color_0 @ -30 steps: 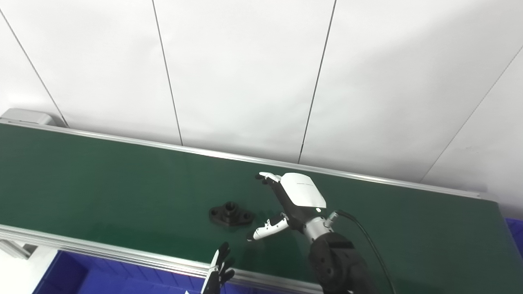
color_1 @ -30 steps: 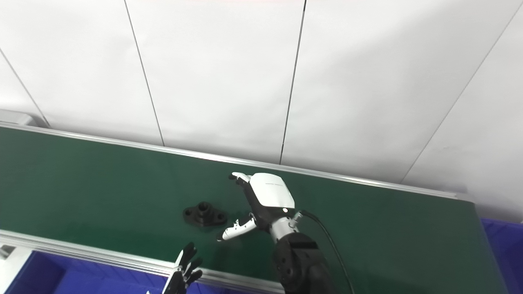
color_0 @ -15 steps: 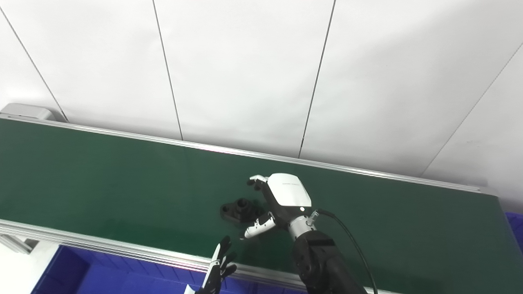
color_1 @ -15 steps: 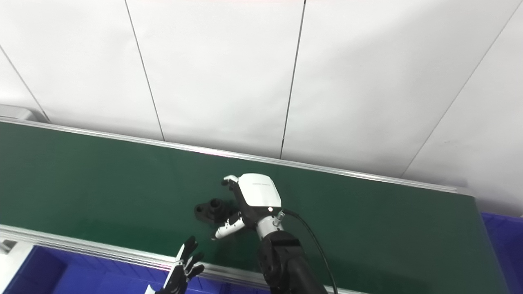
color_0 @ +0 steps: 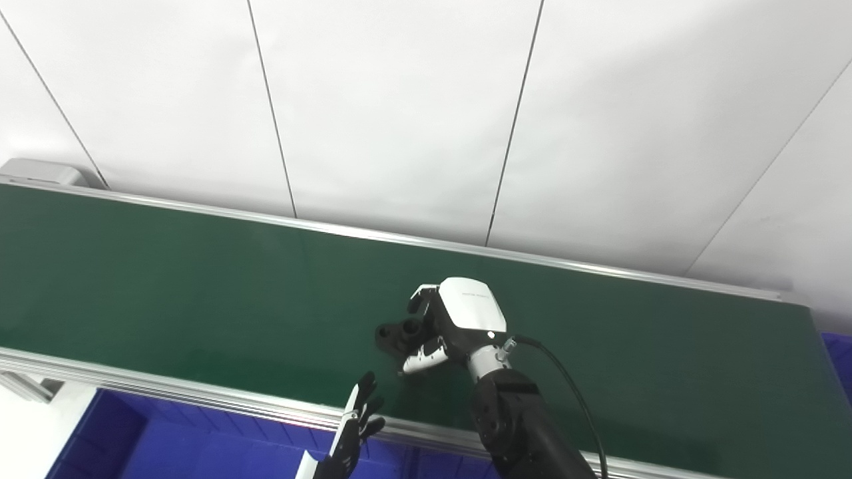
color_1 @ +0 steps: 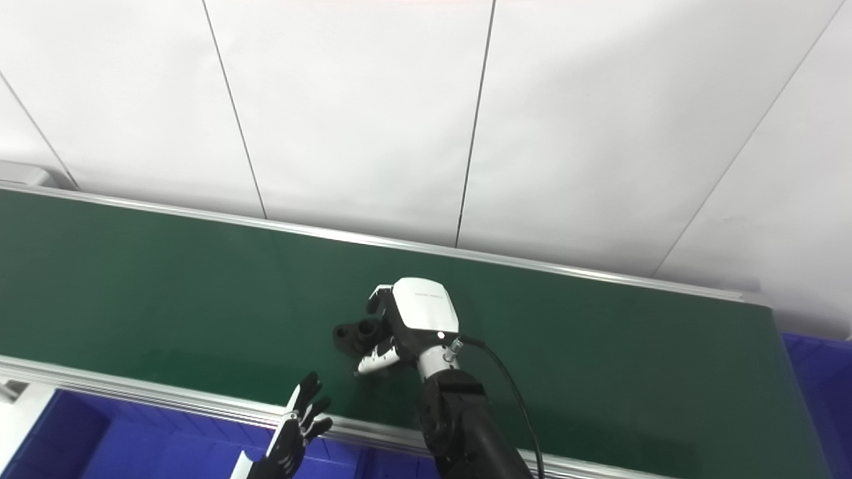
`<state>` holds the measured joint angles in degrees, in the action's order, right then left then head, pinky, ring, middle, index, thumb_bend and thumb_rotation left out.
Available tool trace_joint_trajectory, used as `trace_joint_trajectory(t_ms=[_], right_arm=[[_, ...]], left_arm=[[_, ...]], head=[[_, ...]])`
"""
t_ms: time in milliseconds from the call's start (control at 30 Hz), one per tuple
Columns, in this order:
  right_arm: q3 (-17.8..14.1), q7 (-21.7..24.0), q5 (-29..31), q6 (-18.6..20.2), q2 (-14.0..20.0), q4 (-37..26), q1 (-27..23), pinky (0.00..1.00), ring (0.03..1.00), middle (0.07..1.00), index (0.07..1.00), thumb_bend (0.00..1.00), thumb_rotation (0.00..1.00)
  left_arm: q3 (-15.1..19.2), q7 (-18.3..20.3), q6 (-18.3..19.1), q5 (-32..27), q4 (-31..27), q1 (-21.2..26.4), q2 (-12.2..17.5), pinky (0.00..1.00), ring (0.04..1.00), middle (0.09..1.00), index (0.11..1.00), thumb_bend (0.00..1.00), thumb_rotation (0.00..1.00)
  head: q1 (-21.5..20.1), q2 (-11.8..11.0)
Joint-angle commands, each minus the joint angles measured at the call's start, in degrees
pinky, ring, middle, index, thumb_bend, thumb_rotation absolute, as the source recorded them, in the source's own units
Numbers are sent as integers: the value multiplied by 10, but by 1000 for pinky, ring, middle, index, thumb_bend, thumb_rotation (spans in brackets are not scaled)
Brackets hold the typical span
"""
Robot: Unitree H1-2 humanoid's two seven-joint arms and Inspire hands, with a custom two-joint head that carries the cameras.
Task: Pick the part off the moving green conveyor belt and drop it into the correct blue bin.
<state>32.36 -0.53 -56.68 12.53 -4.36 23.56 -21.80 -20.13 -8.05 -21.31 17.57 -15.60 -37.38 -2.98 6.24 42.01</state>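
Part (color_0: 397, 332) on green belt (color_0: 166, 279), within right hand (color_0: 456, 319) fingers' curl.

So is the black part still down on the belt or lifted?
Down on the green belt. The black part lies flat, the right hand curling around it.

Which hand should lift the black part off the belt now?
Right. The right hand is already curled around the black part on the green belt. The left hand is open over the near rail, away from it.
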Motion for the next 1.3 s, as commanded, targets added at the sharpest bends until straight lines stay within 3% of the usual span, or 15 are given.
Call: trace_joint_trajectory(t_ms=[0,133,400,667,967,1267], right_arm=[[13,6,-14,27,-6,0,-10,126,186,272,485,515,124],[23,20,-17,47,2,-6,-9,172,246,382,513,518,16],[34,22,-23,71,13,-12,-9,192,275,404,521,520,0],[29,-4,-13,53,24,-33,4,192,266,403,521,519,0],[5,13,10,46,48,-175,43,158,214,470,483,526,0],[-6,92,-22,75,60,-317,66,157,215,470,483,524,1]], left_arm=[[-30,5,-3,-4,-27,-16,-27,886,951,1000,1000,767,863],[-30,6,-2,-2,-29,-17,-25,885,952,1000,1000,763,865],[-31,6,5,-6,-34,-20,-25,896,956,1000,1000,781,861],[-30,6,4,-9,-37,-22,-24,900,958,1000,1000,793,861],[-24,10,12,-26,-46,-20,-18,918,959,1000,1000,818,864],[-11,25,32,-40,-69,-19,-3,963,982,1000,1000,843,900]], head=[[0,1],[-3,3],[-6,4],[-18,8],[-43,17],[-87,40]])
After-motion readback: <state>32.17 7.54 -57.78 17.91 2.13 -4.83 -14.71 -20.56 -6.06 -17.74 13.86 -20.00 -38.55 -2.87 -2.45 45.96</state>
